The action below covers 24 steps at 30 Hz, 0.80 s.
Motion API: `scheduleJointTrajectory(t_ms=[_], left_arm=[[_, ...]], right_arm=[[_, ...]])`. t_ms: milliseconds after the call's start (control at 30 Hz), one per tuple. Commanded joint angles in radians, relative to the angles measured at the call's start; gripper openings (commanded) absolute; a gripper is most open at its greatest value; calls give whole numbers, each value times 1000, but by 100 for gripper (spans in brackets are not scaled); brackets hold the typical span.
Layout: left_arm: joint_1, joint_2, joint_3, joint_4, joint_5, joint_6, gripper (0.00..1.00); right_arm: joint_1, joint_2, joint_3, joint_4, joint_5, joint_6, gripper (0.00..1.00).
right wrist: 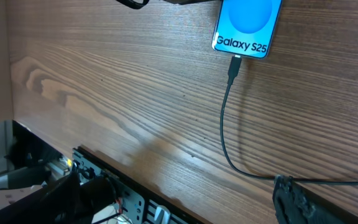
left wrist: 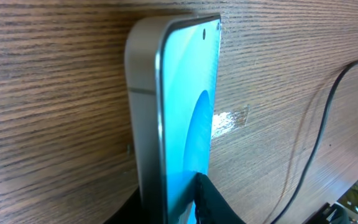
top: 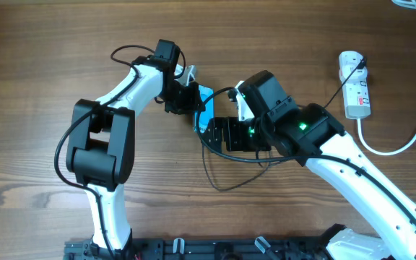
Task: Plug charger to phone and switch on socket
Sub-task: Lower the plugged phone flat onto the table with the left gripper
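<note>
The left gripper is flanking the phone, which is standing on edge; I cannot tell whether it is pinching. The right gripper is gaping, empty. The charger tip is meeting the phone's 6 o'clock edge, where the socket lies.

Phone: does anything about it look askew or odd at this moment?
Yes. The phone does not lie flat on the table. It is tilted up on its side, gripped by the left gripper. The charger meets its bottom edge. Nothing looks spilled or damaged.
</note>
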Motion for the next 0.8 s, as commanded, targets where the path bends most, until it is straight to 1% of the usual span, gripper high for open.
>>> scheduleJointTrajectory(t_ms=[0, 33, 100, 233, 267, 367, 467, 600, 633, 700, 767], left_arm=[[-1, 29, -35, -5, -67, 9, 23], [-1, 29, -36, -6, -76, 9, 24], [-1, 29, -37, -7, -87, 8, 29], [-1, 29, -39, -8, -102, 8, 31], [-1, 29, -39, -8, -109, 8, 35], [-1, 29, -39, -12, -135, 5, 36], [-1, 29, -39, -20, -151, 6, 44], [-1, 29, -39, -27, -158, 5, 45], [-1, 29, -39, -30, -162, 6, 48], [-1, 29, -39, -36, -181, 5, 57], [-1, 29, -39, -44, -196, 5, 58]], right_arm=[[-5, 4, 19, 0, -1, -14, 100], [-5, 4, 19, 0, -1, -14, 100], [-5, 4, 19, -1, -1, -14, 100], [-5, 4, 19, -5, 0, -14, 100], [-5, 4, 19, -6, -1, -15, 100], [-5, 4, 19, -13, 0, -16, 100], [-5, 4, 19, -21, 6, -17, 100], [-5, 4, 19, -30, 22, -14, 100], [-5, 4, 19, -32, 22, -15, 100], [-5, 4, 19, -39, 24, -14, 100], [-5, 4, 19, -47, 39, -14, 100]])
